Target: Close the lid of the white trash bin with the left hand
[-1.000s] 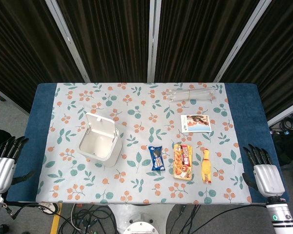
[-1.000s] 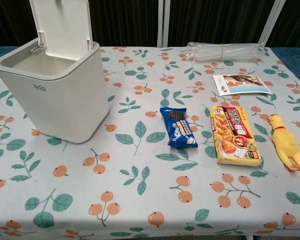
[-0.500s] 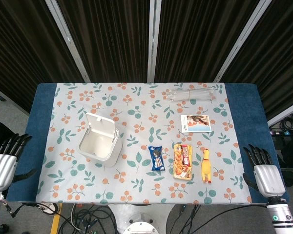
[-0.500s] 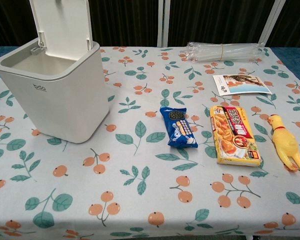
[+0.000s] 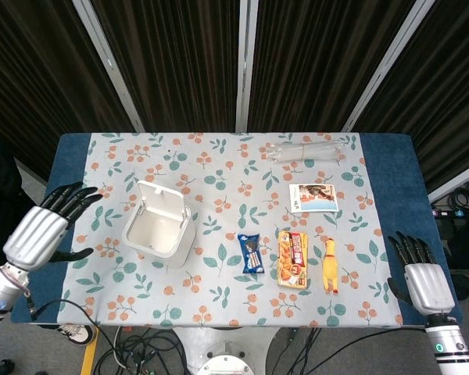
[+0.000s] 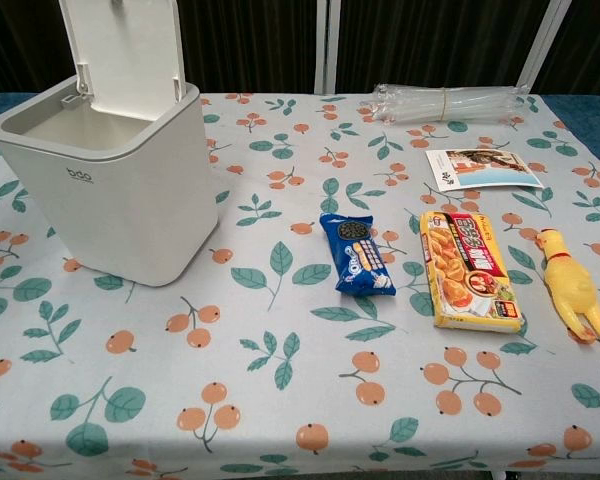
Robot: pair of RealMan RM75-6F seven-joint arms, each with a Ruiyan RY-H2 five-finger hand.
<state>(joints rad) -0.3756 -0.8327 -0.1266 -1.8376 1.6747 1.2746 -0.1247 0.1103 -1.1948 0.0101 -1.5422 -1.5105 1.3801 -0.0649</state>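
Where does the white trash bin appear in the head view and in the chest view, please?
Head view: white trash bin sits left of centre, lid up.
Chest view: it fills the upper left, lid upright.
Shared landmark: the blue snack packet lies to its right in both.

From my chest view the lid (image 6: 130, 55) of the white trash bin (image 6: 110, 190) ran off the top edge, so I could not see its upper end; neither hand showed there at all; the yellow chicken toy (image 6: 572, 287) was clipped at the right edge. In the head view the print on the blue snack packet (image 5: 252, 253) and the card (image 5: 313, 198) was too small to read; the right hand (image 5: 424, 281) was in full view above the table's right end.
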